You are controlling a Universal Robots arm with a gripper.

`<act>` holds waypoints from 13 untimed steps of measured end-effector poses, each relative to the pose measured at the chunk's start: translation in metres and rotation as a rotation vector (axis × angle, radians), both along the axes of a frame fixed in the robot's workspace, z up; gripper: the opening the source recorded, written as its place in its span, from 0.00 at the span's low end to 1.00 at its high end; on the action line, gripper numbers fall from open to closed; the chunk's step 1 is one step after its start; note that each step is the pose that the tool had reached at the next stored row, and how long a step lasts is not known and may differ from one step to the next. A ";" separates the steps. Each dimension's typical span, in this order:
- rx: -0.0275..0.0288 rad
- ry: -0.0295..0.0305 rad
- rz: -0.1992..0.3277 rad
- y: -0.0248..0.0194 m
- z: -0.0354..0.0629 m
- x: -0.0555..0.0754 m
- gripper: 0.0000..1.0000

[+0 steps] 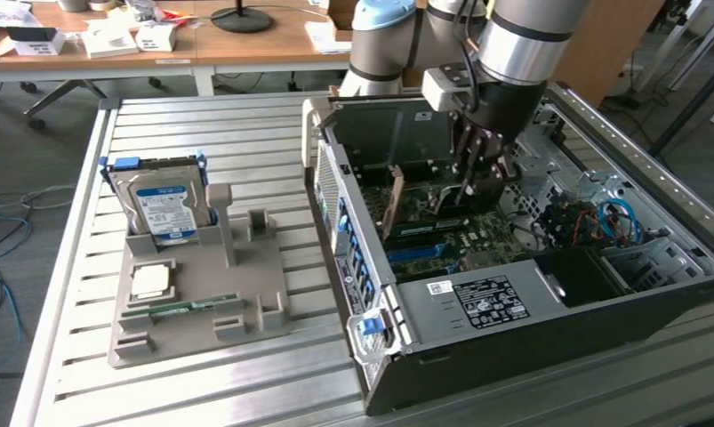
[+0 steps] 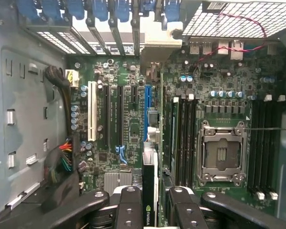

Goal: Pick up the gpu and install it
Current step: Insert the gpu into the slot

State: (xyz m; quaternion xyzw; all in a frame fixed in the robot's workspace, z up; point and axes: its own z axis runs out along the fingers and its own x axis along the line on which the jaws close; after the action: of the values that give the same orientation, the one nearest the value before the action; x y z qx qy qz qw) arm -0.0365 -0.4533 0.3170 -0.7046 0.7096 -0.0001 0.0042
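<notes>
A hard drive [image 1: 164,206] with a blue label stands upright in a gray holder [image 1: 256,307] on the slatted metal counter [image 1: 190,124]. A pale square chip [image 1: 151,281] and a narrow green memory stick [image 1: 194,308] lie flat in the same holder, nearer the camera. Behind, white boxes [image 1: 110,40] sit on a wooden desk [image 1: 250,44].

Arm [image 1: 517,44] reaches down from above, wrist near vertical. Gripper [image 1: 477,182] points straight down, fingers [image 2: 128,207] partway closed, clamping the gpu [image 2: 150,183] edge-on between both pads.

Silver arm [image 1: 523,44] — blue caps [image 1: 387,13], black jaws
</notes>
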 end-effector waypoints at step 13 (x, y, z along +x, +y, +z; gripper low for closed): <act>0.0000 0.0000 -0.001 -0.0016 -0.0176 -0.004 0.26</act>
State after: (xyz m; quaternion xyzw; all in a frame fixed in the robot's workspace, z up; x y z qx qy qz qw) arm -0.0407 -0.4548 0.2994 -0.7043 0.7099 -0.0001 0.0042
